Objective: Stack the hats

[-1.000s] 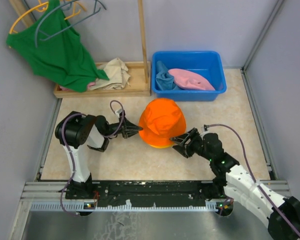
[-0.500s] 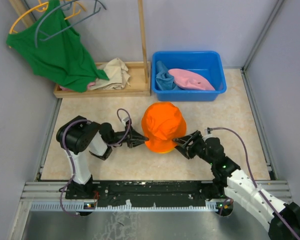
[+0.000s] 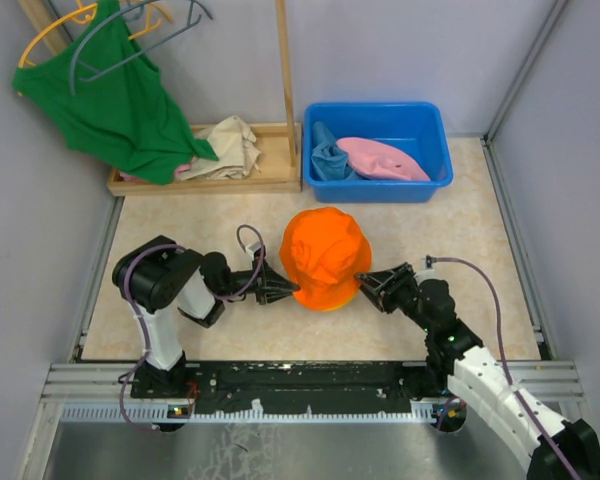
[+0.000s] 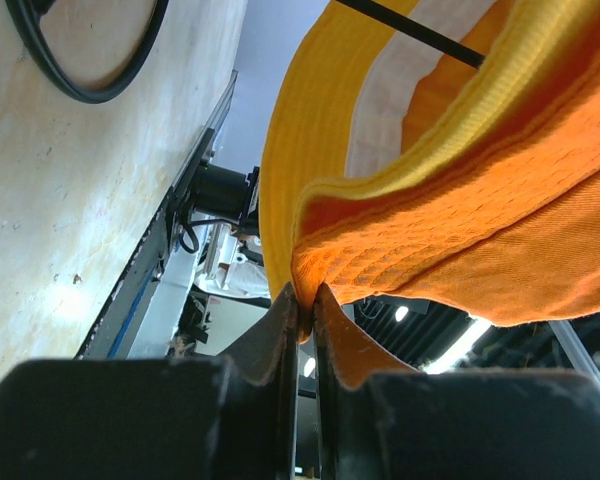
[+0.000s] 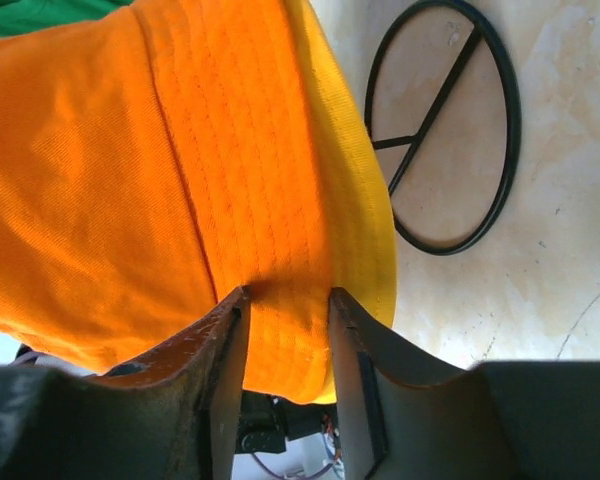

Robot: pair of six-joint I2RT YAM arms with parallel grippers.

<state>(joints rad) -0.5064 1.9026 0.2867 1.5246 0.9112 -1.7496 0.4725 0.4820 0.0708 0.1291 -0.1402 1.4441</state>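
The bright orange hat [image 3: 325, 255] is at mid-table; in the left wrist view the yellow underside of its brim [image 4: 280, 150] shows. My left gripper [image 3: 292, 290] is shut on the orange brim's left edge, pinched thin between the fingertips [image 4: 305, 300]. My right gripper [image 3: 363, 284] is open at the hat's right edge, the orange brim lying across the gap [image 5: 285, 295]. The light blue hat [image 3: 328, 160] and the pink hat [image 3: 380, 158] lie in the blue bin [image 3: 375, 108].
A black wire ring stand [image 5: 445, 130] rests on the table under the hat. A wooden rack base [image 3: 210, 180] at back left holds a beige cloth [image 3: 230, 145], with a green tank top [image 3: 120, 105] on a hanger. Walls close both sides.
The left gripper moved a little right and toward the near edge; the right gripper edged slightly right. The orange hat shifted slightly toward the near edge and settled lower, its yellow underside still showing.
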